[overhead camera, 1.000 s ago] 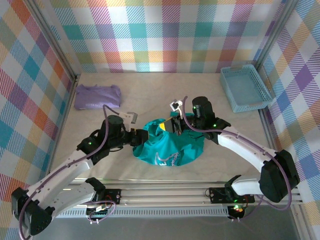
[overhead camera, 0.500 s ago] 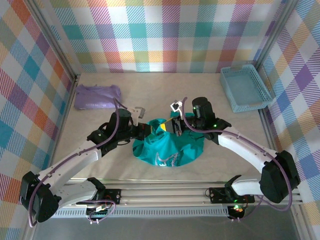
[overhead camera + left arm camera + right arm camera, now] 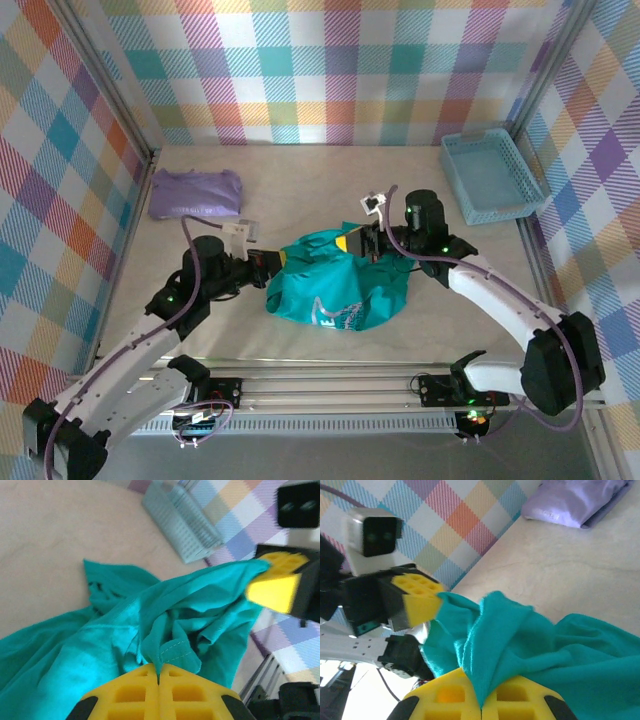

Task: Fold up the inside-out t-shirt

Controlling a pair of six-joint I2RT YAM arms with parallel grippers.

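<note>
From above, the teal t-shirt [image 3: 335, 290] hangs rumpled over the middle of the worktop [image 3: 300, 190], between the two arms. There is no flat panel, no crease line, and the sleeves are not laid out. The left hand [image 3: 272, 262] grips its left edge and the right hand [image 3: 352, 243] its far upper edge. The lavender garment [image 3: 195, 193] and the blue basket [image 3: 490, 175] sit well apart at the back.

Left wrist view: the yellow fingers [image 3: 125, 695] are pressed together on a hemmed fold of teal cloth, which stretches away to the other hand's pinch.

Right wrist view: its fingers [image 3: 520, 695] are likewise closed on a bunched ridge of the shirt.

As I judge it, folding proper has not begun. The shirt looks gathered for spreading, so flattening it — and every fold after — is left to do.
</note>
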